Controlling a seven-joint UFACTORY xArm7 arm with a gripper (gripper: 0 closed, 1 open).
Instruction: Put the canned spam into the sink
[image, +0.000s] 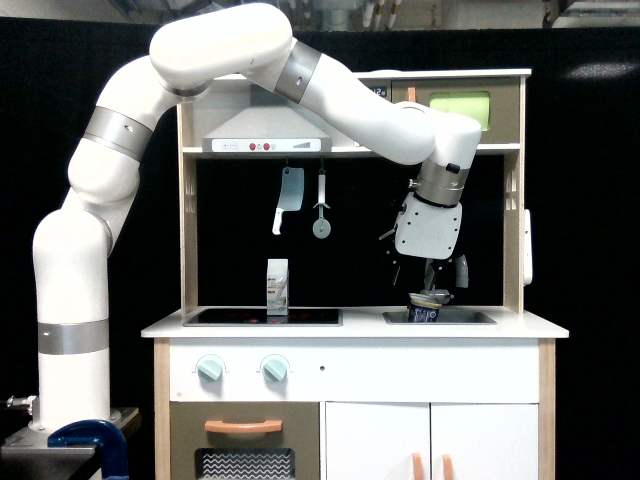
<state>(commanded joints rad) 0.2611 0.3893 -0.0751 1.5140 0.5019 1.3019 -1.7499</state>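
The canned spam (428, 306) lies low in the grey sink (472, 318) at the exterior view's right of the toy kitchen counter. It looks tipped, with only its pale top and a strip of dark blue showing above the rim. My gripper (431, 282) hangs straight above it, pointing down, its dark fingers just clear of the tin and holding nothing. The grey faucet (460, 270) stands right beside the fingers.
A slim white carton (278, 286) stands on the black stovetop (262, 316) to the left of the sink. A toy cleaver (289, 197) and another utensil (322, 208) hang on the back wall. The kitchen's side post (514, 240) and shelf (350, 151) close in the sink area.
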